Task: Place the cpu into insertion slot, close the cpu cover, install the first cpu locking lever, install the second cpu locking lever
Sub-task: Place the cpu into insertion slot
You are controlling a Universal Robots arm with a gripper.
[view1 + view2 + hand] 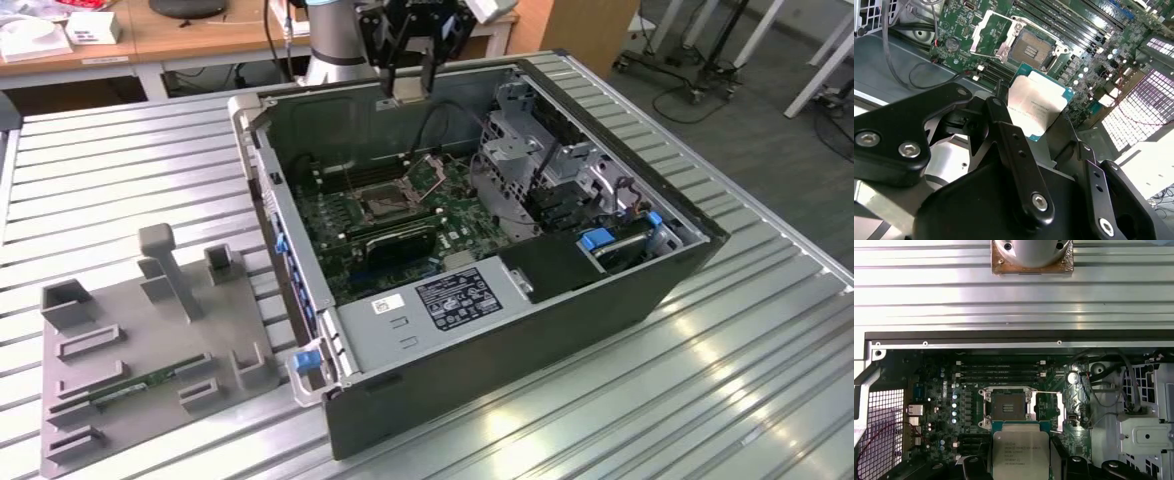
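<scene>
In the exterior view we see the gripper (pixel 406 86) hanging fingers-down over the far wall of the open case (pixel 667 290), with the arm (pixel 334 40) rising behind it. A small pale chip, the cpu (pixel 400 99), sits between the fingertips, well above the board (pixel 400 235). On the board the socket (pixel 387 205) lies bare, and the cover (pixel 441 163) stands tilted up just beside it. The case rests on a ribbed metal table (pixel 747 380). Toward the exterior view's left stands a grey fixture (pixel 134 340) with a green memory stick (pixel 140 385) lying in it.

In the second wrist view the cpu (pixel 1036 105) is a thin square with a pale silvery face, faint print and a narrow green rim. It sits between two black fingers (pixel 1014 145) that press on its opposite edges, so the jaws of the gripper (pixel 1036 114) stand about half open, the chip's width apart. Below it we see the socket (pixel 1031 47), apart from the chip, with its contact field uncovered. The cover (pixel 989 32), a silvery frame with a cut-out centre, is swung up from one side of the socket.

In the first wrist view the cpu (pixel 1020 452) faces us flat between the fingers (pixel 976 467). The socket (pixel 1009 407) shows just past its far edge, down on the board. The cover (pixel 1049 410) lies folded open beside the socket.
</scene>
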